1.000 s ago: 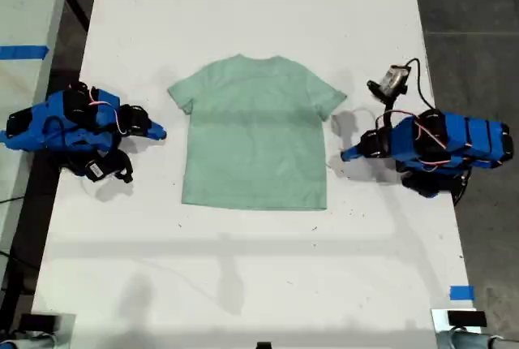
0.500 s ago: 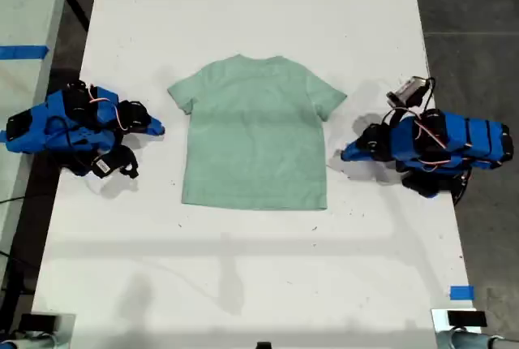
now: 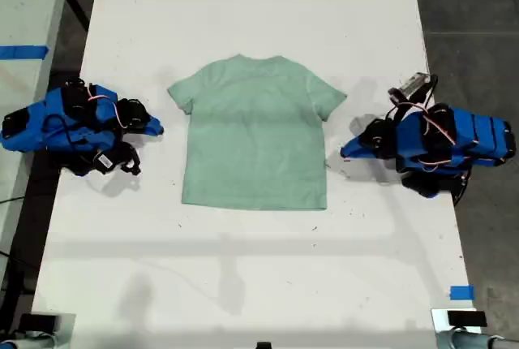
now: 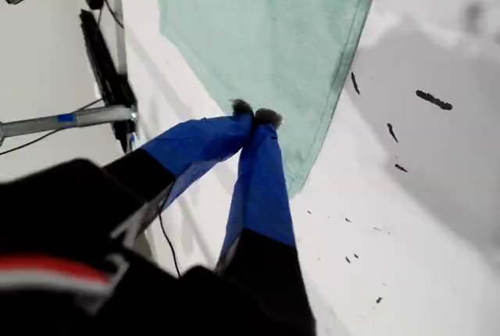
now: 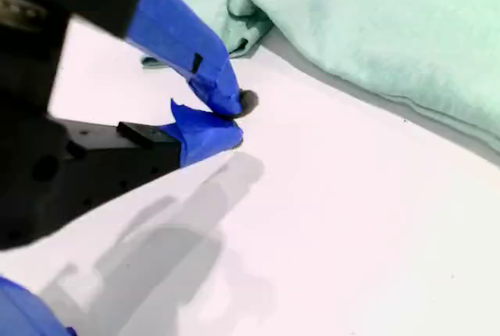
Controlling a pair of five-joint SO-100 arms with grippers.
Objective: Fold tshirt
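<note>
The pale mint-green tshirt (image 3: 255, 134) lies flat and spread out on the white table (image 3: 243, 284), collar toward the exterior view's top. My first gripper (image 3: 160, 128) is on the exterior view's left, shut and empty, a short gap from the sleeve and side edge there. The first wrist view shows its tips (image 4: 254, 113) together, in front of the tshirt (image 4: 266, 31) near a lower corner. My second gripper (image 3: 344, 154) is on the exterior view's right, shut and empty beside the tshirt's side edge. In the second wrist view its tips (image 5: 234, 117) sit just short of a bunched sleeve (image 5: 242, 27).
Another pale table (image 3: 28, 8) with blue tape (image 3: 23, 51) stands beyond a dark gap on the exterior view's left. Grey floor lies on that view's right. A blue tape patch (image 3: 461, 292) marks the table near the exterior view's lower right corner.
The arm on the exterior view's right has rolled its wrist, its camera swinging right. The other arm has shifted slightly. The tshirt has not moved.
</note>
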